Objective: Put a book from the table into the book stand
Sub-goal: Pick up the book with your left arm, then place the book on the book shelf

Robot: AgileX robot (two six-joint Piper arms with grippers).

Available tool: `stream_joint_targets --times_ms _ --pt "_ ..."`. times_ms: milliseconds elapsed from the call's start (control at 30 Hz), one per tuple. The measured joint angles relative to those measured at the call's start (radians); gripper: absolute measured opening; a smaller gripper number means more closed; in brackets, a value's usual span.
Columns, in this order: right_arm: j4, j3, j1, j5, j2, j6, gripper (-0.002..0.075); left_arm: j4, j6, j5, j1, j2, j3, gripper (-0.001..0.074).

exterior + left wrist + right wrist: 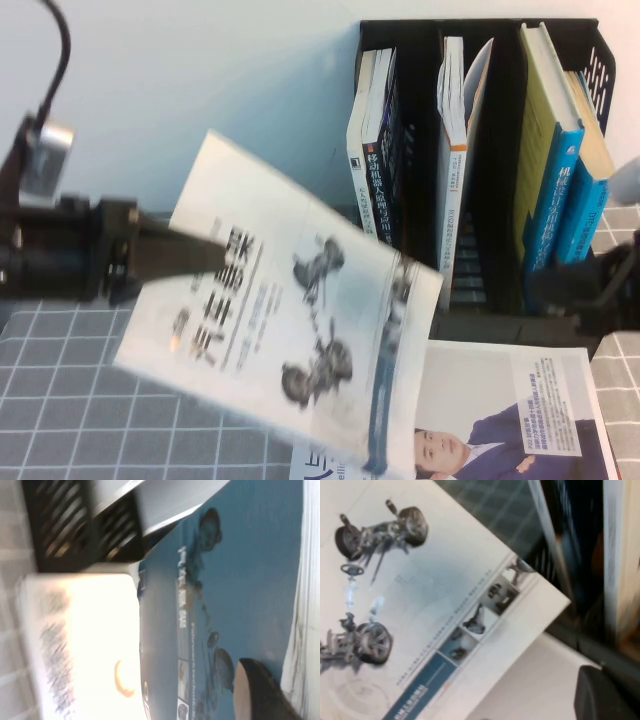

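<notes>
The book (290, 320), a large white paperback with grey car-part photos, hangs tilted above the table (60, 400). My left gripper (200, 250) is shut on its left edge. In the left wrist view one dark finger (255, 690) presses on the book's cover (235, 580). The right wrist view shows the cover (410, 605) from close by. The black book stand (598, 70) rises behind and to the right of the book. My right gripper (600, 285) is raised above the table's right edge, in front of the stand's right compartment.
Upright books fill the stand's left (375, 150), middle (455, 150) and right (560, 170) compartments. A white book with a suited man's portrait (500, 420) lies flat below the raised book's right end. A wall stands behind.
</notes>
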Motion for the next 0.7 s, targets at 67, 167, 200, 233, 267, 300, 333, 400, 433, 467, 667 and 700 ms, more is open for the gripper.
stream_joint_targets --times_ms 67,167,200,233,267,300,333,400,433,467,667,700 --pt "-0.012 -0.029 0.000 0.000 -0.039 0.000 -0.0002 0.023 -0.057 -0.026 -0.042 -0.021 -0.070 0.0114" --pt "-0.064 -0.082 0.000 0.002 -0.100 0.025 -0.0002 0.034 -0.126 -0.060 -0.122 -0.031 -0.182 0.0114" --pt "-0.100 -0.099 0.000 0.004 -0.123 0.052 -0.0002 0.039 -0.144 -0.074 -0.150 -0.031 -0.215 0.0114" --pt "-0.143 -0.115 0.000 0.006 -0.146 0.081 -0.0002 0.044 -0.157 -0.090 -0.180 -0.031 -0.246 0.0114" --pt "-0.185 -0.126 0.000 0.011 -0.166 0.110 -0.0002 0.049 -0.162 -0.105 -0.204 -0.031 -0.269 0.0114" --pt "-0.249 -0.140 0.000 0.014 -0.190 0.151 -0.0002 0.055 -0.167 -0.126 -0.234 -0.031 -0.297 0.0113" --pt "-0.319 -0.153 0.000 0.019 -0.213 0.199 -0.0002 0.066 -0.176 -0.152 -0.264 -0.031 -0.325 0.0114" --pt "-0.452 -0.173 0.000 0.028 -0.259 0.299 -0.0002 0.091 -0.210 -0.200 -0.313 -0.020 -0.373 0.0113" --pt "-0.523 -0.180 0.000 0.031 -0.281 0.356 -0.0002 0.111 -0.227 -0.221 -0.338 -0.010 -0.400 0.0113" --pt "-0.589 -0.186 0.000 0.035 -0.298 0.400 -0.0002 0.130 -0.239 -0.229 -0.362 0.001 -0.419 0.0113" --pt "-0.872 -0.190 0.000 0.068 -0.390 0.637 -0.0002 0.234 -0.319 -0.245 -0.427 0.128 -0.549 0.0113" --pt "-0.916 -0.190 0.000 0.080 -0.399 0.670 -0.0002 0.256 -0.334 -0.242 -0.432 0.151 -0.571 0.0113"
